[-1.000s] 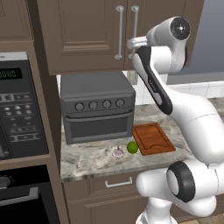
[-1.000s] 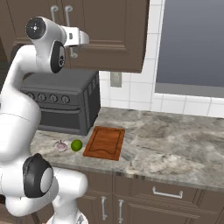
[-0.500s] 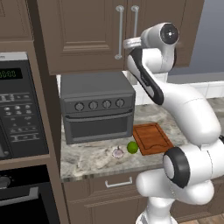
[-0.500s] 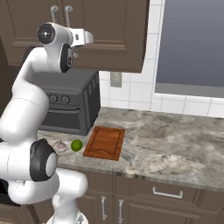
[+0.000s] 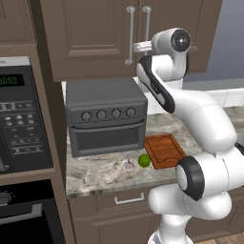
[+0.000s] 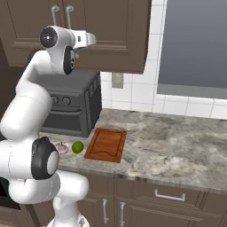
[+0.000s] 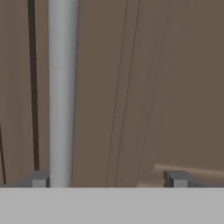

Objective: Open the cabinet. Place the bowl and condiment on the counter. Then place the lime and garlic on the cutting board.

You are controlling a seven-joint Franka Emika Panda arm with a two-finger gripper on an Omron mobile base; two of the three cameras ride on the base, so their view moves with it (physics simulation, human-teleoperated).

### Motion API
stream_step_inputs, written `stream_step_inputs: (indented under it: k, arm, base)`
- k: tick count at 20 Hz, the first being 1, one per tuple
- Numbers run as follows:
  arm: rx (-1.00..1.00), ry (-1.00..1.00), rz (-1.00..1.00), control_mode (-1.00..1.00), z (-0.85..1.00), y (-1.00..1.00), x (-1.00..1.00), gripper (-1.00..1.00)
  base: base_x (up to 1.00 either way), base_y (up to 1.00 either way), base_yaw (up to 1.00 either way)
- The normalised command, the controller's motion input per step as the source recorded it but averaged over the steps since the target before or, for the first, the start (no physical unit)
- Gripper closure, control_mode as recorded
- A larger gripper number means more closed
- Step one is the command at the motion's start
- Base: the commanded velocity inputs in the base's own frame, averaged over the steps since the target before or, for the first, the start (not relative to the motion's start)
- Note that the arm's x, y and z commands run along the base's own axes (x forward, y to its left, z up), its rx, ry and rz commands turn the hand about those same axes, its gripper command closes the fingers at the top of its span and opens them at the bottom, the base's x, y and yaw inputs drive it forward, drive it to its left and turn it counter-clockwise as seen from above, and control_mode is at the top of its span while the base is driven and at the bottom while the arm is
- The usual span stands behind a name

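**Hand at the cabinet handle, nothing grabbed yet**

The gripper (image 7: pixel 107 178) is wide open and holds nothing. Its two dark fingertips (image 7: pixel 38 178) stick up at the bottom of the hand view. The silver bar handle (image 7: pixel 62 92) runs straight up just beside the left tip, on the inner side of it. So the bar sits between the two tips, but far over to one side. I cannot tell if the tip touches the bar.

The handle belongs to the cabinet (image 5: pixel 90 38), the brown one on the wall above the dark toaster oven (image 5: pixel 106 114). Both doors are shut. The bar looks hard, smooth and a bit slippery, so I think the hand should squeeze it firmly near the middle. The door is stiff wood and will likely swing on its hinge, so the pull should follow a curve.

Down on the counter (image 6: pixel 177 146) lie the garlic (image 5: pixel 128 166) and the lime (image 5: pixel 144 160), close together. The lime is just beside the cutting board (image 5: pixel 164 150). Both are small, round and light, and could roll away. The bowl and condiment must be behind the shut doors, I guess.
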Motion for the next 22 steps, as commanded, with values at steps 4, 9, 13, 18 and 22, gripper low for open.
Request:
stream_step_inputs:
  k: [4,9,13,18,22]
  arm:
    - [-0.03,-0.01,-0.01,-1.00,-0.10,0.01,0.48,1.00]
    - [0.00,-0.02,-0.10,-1.00,0.00,-0.23,0.06,1.00]
    - [0.00,-0.03,-0.10,-1.00,0.07,-0.57,-0.05,1.00]
    - [0.03,-0.10,-0.04,-1.00,0.28,-0.84,-0.34,1.00]
    - [0.06,-0.17,-0.02,-1.00,0.41,-0.88,-0.49,1.00]
  base:
    - [0.00,0.00,0.00]
    - [0.00,0.00,0.00]
    - [0.00,0.00,0.00]
    - [0.00,0.00,0.00]
    - [0.00,0.00,0.00]
